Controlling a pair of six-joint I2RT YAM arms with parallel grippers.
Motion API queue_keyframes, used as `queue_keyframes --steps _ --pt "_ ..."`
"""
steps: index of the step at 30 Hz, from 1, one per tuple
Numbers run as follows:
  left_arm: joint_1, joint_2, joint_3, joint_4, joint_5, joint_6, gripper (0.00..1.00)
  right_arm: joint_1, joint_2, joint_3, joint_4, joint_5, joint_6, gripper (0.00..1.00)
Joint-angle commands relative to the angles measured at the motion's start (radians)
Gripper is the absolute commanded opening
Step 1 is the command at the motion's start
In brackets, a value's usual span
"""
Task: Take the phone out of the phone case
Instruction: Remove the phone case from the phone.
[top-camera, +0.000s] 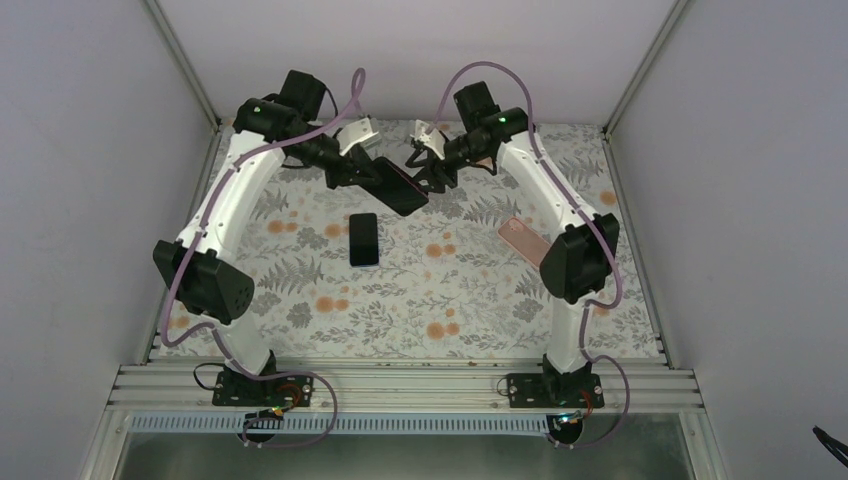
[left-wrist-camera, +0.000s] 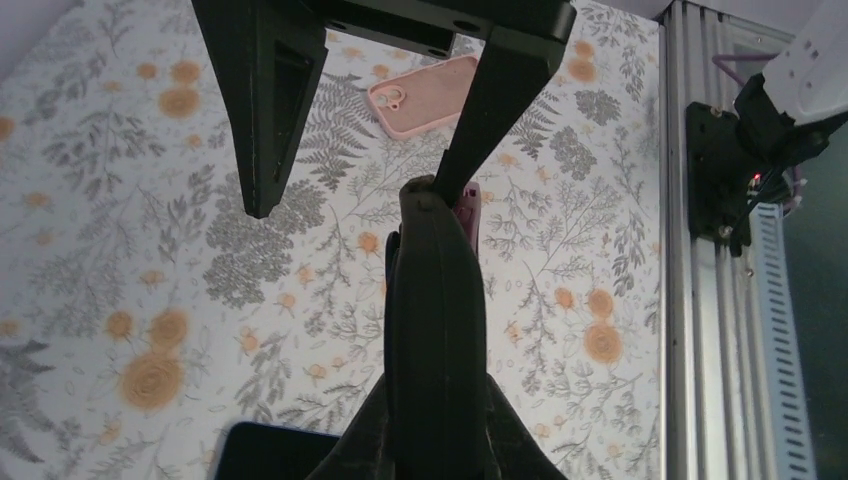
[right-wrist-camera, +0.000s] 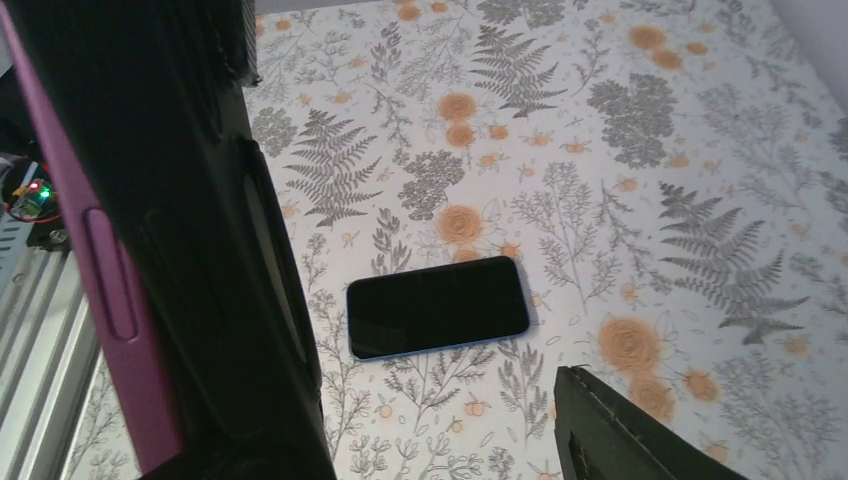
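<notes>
My left gripper (top-camera: 378, 176) is shut on a dark phone in a purple case (top-camera: 402, 188) and holds it above the table at the back. In the left wrist view the cased phone (left-wrist-camera: 435, 300) stands edge-on between my fingers, with a strip of purple case (left-wrist-camera: 471, 215) showing. My right gripper (top-camera: 428, 172) is open at the phone's free end. One of its fingers (left-wrist-camera: 492, 110) touches the case's top edge, and the other finger (left-wrist-camera: 265, 110) hangs apart. In the right wrist view the cased phone (right-wrist-camera: 180, 230) fills the left side, and my other finger (right-wrist-camera: 620, 430) is at the bottom right.
A bare black phone (top-camera: 364, 238) lies flat on the floral table mat, below the held phone; it also shows in the right wrist view (right-wrist-camera: 437, 305). An empty pink case (top-camera: 522, 240) lies right of centre beside the right arm. Metal rails run along the near edge (top-camera: 400, 385).
</notes>
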Motion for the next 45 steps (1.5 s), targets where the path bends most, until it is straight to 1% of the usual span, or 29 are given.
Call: queue_keyframes --steps 1,3,4,9,10,12,14,17,21,26,29,31,36,37,39,41,43,45 --pt "-0.013 0.031 0.074 0.729 0.021 -0.261 0.02 0.24 0.002 -0.023 -0.195 -0.393 -0.052 0.61" --pt "-0.012 0.034 0.088 0.765 0.0 -0.277 0.02 0.271 -0.015 -0.041 -0.195 -0.387 -0.052 0.61" --pt "-0.011 0.036 0.093 0.771 0.012 -0.272 0.02 0.282 -0.025 -0.05 -0.195 -0.396 -0.052 0.61" --pt "-0.012 0.029 0.054 0.854 0.059 -0.288 0.02 0.316 -0.063 -0.061 -0.195 -0.432 -0.039 0.52" --pt "-0.012 0.023 0.037 0.871 0.06 -0.289 0.02 0.32 -0.073 -0.062 -0.195 -0.438 -0.037 0.47" --pt "-0.011 0.017 0.016 0.896 0.062 -0.291 0.02 0.322 -0.092 -0.068 -0.195 -0.441 -0.039 0.3" --pt "-0.01 0.018 0.021 0.889 0.063 -0.289 0.02 0.321 -0.111 -0.076 -0.194 -0.431 -0.044 0.19" --pt "-0.009 0.022 0.035 0.853 0.066 -0.281 0.02 0.317 -0.133 -0.093 -0.194 -0.407 -0.058 0.1" --pt "-0.009 0.024 0.043 0.775 0.075 -0.252 0.02 0.274 -0.137 -0.098 -0.19 -0.405 -0.055 0.03" --pt "-0.008 0.006 0.026 0.709 0.081 -0.225 0.02 0.156 -0.132 -0.102 -0.188 -0.458 -0.07 0.03" --pt "-0.008 -0.001 0.017 0.675 0.074 -0.212 0.04 0.11 -0.117 -0.095 -0.193 -0.449 -0.058 0.03" --pt "-0.008 0.002 0.018 0.645 0.077 -0.197 0.12 0.086 -0.112 -0.103 -0.193 -0.432 -0.051 0.03" --pt "-0.009 0.006 0.017 0.573 0.092 -0.167 0.59 0.016 -0.097 -0.127 -0.182 -0.418 -0.012 0.03" --pt "-0.009 0.003 0.014 0.565 0.091 -0.167 0.64 -0.004 -0.093 -0.136 -0.163 -0.419 0.008 0.03" --pt "-0.01 -0.008 0.002 0.552 0.094 -0.159 0.71 -0.05 -0.086 -0.152 -0.132 -0.437 0.042 0.03" --pt "-0.009 -0.028 -0.021 0.554 0.085 -0.154 0.75 -0.091 -0.082 -0.17 -0.089 -0.452 0.09 0.03" --pt "-0.01 -0.045 -0.04 0.547 0.071 -0.153 0.81 -0.124 -0.078 -0.185 -0.014 -0.425 0.179 0.03" --pt "-0.009 -0.065 -0.042 0.519 0.067 -0.142 0.84 -0.152 -0.073 -0.209 0.067 -0.386 0.274 0.03"
